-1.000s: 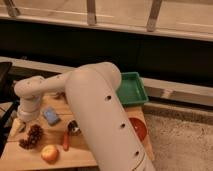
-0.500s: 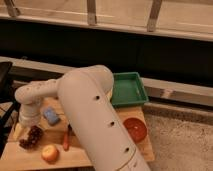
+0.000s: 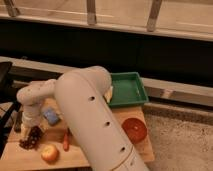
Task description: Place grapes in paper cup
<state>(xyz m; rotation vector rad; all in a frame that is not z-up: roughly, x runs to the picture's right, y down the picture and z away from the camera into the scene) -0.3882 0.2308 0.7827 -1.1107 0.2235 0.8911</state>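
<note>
On the left end of the wooden worktop [image 3: 15, 159] lie the grapes [image 3: 31, 140], a dark reddish-purple cluster close to the front edge. The hand [image 3: 28, 129] sits right above them, pointing down at a slant from the white wrist, and meets the bunch at its upper end. Whether it is open, closed or gripping the grapes I cannot tell, because its lower part merges with the dark berries.

The robot's thick white arm [image 3: 95, 125] rises from the lower middle of the view, bends at a rounded elbow on the left and drops to the hand, hiding much of the worktop's middle.

A red-yellow apple [image 3: 50, 153] lies near the grapes, to their right and nearer the front edge. A slim orange-red item [image 3: 66, 142] lies just beside the apple, next to the arm. A flat blue object [image 3: 51, 116] rests behind the grapes, between the wrist and the arm.

At the back right stands a green tray [image 3: 131, 89]. A red-orange bowl [image 3: 134, 130] sits in front of it, near the worktop's right edge. A small pale cream object [image 3: 108, 94] shows past the arm at the tray's left edge, but too much of it is hidden to tell what it is.
</note>
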